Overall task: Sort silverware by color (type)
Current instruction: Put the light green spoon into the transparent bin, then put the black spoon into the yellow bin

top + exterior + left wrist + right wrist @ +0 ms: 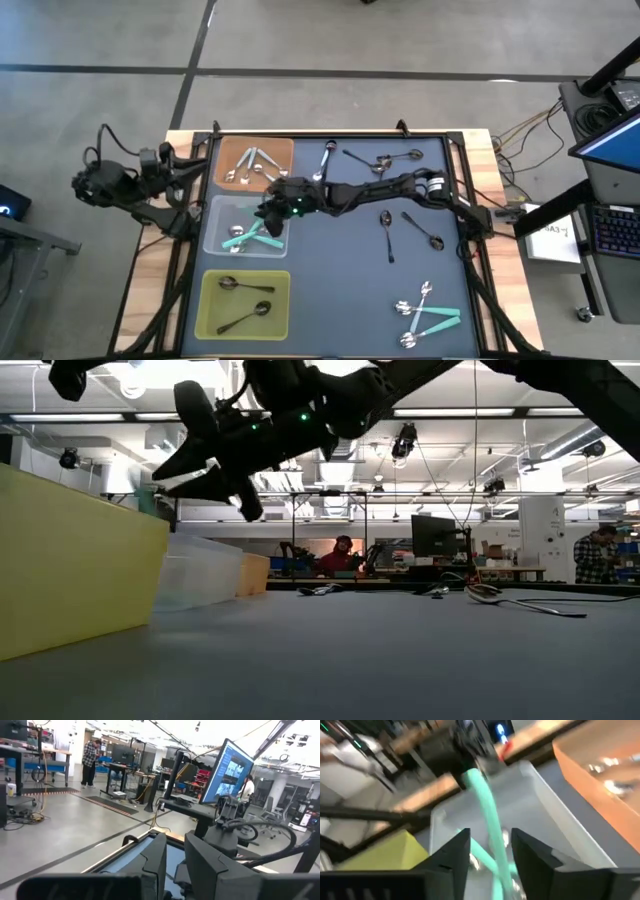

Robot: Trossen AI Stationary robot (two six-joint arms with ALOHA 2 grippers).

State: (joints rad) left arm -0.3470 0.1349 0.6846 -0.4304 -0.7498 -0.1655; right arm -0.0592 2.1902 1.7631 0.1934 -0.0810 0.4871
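- The right gripper hangs over the clear tray, its fingers parted with a teal-handled spoon running lengthwise through the gap between them; whether the pads touch it I cannot tell; it looks released or about to drop.
- That spoon's long axis lies along the gripper's reach, over other teal spoons in the tray.
- The left gripper is parked off the table's left edge, fingers near together and empty; the right arm is far nearer the loose spoons.
- Motion blur hides the spoon's bowl; the arm covers part of the tray.
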